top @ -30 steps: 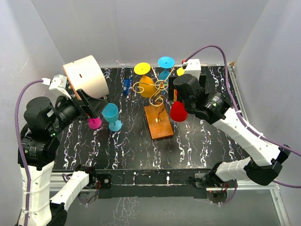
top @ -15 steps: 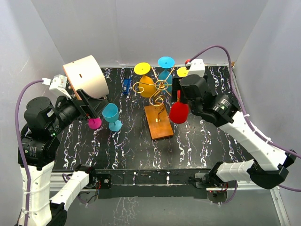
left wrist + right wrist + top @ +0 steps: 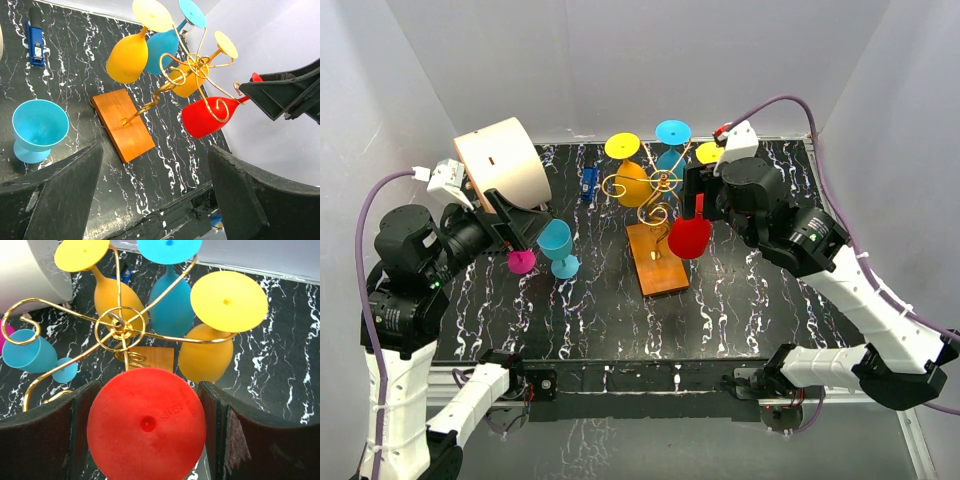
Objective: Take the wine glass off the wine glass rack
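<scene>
1. Gripping the red wine glass (image 3: 690,238) up by its foot end with the right claw (image 3: 150,407), clenched on it from both sides.
2. Showing the left claw (image 3: 155,155) spread wide with nothing in it, well apart from the wine glass rack (image 3: 663,182), near a blue glass (image 3: 560,250) standing on the bench (image 3: 750,300).
3. Hanging tipped in the air just beside the rack, bowl above the edge of the wooden base (image 3: 657,258), round foot up near the gold arms. Looks not yet free, with a gold curl (image 3: 220,107) lying across the red bowl in the left wrist view.
4. Might snag the foot or stem on that curl if pulled the wrong way. Would tug the whole rack and maybe tip it over.
5. Might bump the yellow glass (image 3: 206,360) hanging just beside. Would knock it loose from its arm.
6. Might slip out with a weak hold on such a smooth stem. Would drop onto the wooden base or the bench.
</scene>
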`<state>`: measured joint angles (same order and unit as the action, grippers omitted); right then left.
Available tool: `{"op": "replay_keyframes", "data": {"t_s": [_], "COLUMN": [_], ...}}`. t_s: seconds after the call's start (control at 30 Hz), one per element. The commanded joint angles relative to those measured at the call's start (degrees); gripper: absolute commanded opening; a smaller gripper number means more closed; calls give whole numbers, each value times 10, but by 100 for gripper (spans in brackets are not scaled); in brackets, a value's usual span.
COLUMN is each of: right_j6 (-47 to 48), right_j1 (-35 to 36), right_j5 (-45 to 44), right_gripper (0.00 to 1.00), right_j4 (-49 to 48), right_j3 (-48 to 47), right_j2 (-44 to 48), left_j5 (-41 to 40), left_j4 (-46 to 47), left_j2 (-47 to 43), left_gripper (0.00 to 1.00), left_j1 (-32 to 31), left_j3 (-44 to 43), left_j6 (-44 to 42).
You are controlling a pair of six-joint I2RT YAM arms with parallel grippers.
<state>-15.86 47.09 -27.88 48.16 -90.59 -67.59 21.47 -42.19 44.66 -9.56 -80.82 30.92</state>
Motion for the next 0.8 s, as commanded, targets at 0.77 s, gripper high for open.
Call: {"op": "replay_keyframes", "data": {"t_s": [0.77], "right_j6": [-13], "right_j1": [-2], "right_j5": [-193], "right_gripper": [62], "right_j4": [-4], "right_j3": [-78], "right_j2": [-67], "left_j5": [3], "left_j4": [-3], "left_j2": [-6], "left_gripper": [85], "left_j1": [-2], "left_j3": [-6], "left_j6": [-8]}}
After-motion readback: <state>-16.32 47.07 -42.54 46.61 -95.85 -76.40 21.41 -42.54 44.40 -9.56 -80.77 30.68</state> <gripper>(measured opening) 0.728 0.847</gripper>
